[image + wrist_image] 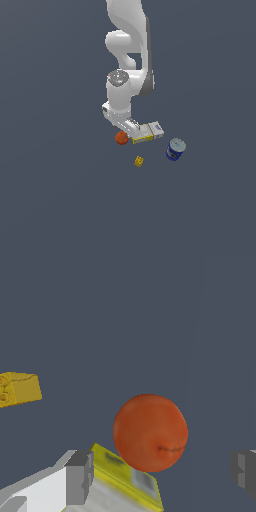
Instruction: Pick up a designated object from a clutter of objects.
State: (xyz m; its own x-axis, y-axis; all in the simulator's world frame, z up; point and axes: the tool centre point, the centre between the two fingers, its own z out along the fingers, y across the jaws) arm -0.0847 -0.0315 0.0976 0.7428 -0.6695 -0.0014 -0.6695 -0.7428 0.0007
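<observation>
A: Where is the orange-red ball [150,432]?

B: It lies on the dark floor [60,200], between the two fingers [79,477] of the gripper [126,134]. The fingers stand wide apart and do not touch it.

A: What is near it?

B: The flat yellow-white-blue box [148,132] is just beside the ball, partly under one finger. The small yellow studded brick [139,161] lies apart from it. The blue can [175,150] with a pale lid stands further, toward the exterior view's right.
</observation>
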